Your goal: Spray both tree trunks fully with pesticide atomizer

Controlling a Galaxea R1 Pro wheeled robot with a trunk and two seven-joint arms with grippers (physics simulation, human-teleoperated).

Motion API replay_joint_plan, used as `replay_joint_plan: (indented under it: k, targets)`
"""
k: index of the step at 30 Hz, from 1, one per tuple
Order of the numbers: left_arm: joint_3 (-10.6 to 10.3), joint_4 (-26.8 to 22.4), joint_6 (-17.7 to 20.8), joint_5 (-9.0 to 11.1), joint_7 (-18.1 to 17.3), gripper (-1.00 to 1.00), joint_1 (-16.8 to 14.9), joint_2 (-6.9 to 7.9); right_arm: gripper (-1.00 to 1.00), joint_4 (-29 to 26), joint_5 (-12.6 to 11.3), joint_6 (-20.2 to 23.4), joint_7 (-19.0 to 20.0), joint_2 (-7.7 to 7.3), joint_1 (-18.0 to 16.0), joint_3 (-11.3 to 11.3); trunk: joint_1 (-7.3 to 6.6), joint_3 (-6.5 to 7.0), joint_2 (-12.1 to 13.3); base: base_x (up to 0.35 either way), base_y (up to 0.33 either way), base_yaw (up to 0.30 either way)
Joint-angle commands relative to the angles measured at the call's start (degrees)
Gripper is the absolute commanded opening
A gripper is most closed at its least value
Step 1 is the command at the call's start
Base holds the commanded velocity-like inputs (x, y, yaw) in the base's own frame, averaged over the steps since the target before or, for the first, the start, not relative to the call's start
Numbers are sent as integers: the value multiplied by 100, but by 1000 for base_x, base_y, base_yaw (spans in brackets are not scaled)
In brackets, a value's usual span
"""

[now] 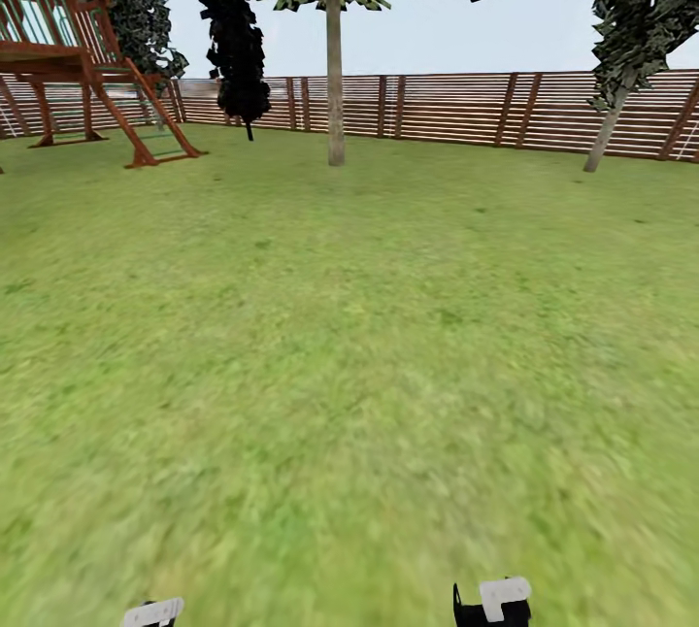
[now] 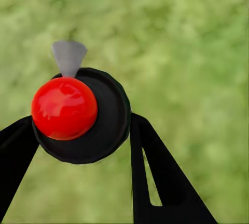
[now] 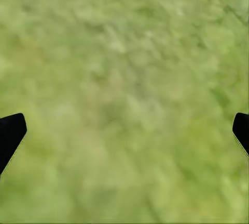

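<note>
The pesticide atomizer [image 2: 65,108] is seen from above in the left wrist view, with a red round top, a dark round body and a pale trigger. My left gripper [image 2: 78,130] is shut on it, its black fingers [image 2: 155,172] pressing both sides, over grass. My right gripper [image 3: 124,130] is open and holds nothing, with only lawn between its tips. In the head view a tree with a straight pale trunk [image 1: 335,93] and a green canopy stands far ahead at the middle, in front of the fence. Parts of both arms show at that view's lower edge.
A slatted reddish-brown fence [image 1: 456,108] bounds the lawn [image 1: 349,346]. A wooden play tower [image 1: 68,54] stands at the far left and a dark conifer [image 1: 238,54] beside it. A dark-leaved tree with a leaning trunk [image 1: 607,127] is at the far right.
</note>
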Motion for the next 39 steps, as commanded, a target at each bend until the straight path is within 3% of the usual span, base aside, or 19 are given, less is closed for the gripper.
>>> replay_joint_plan:
  k: [1, 39]
  targets:
    - [-39, 4, -16, 62, -20, -100, -3, 2, 100, 6, 31, 4, -60, 1, -4, 39, 3, -5, -2, 338, 0, 0]
    - [-37, 4, -16, 63, -20, -100, -2, 2, 100, 6, 31, 4, -60, 1, -4, 39, 3, -5, -2, 338, 0, 0]
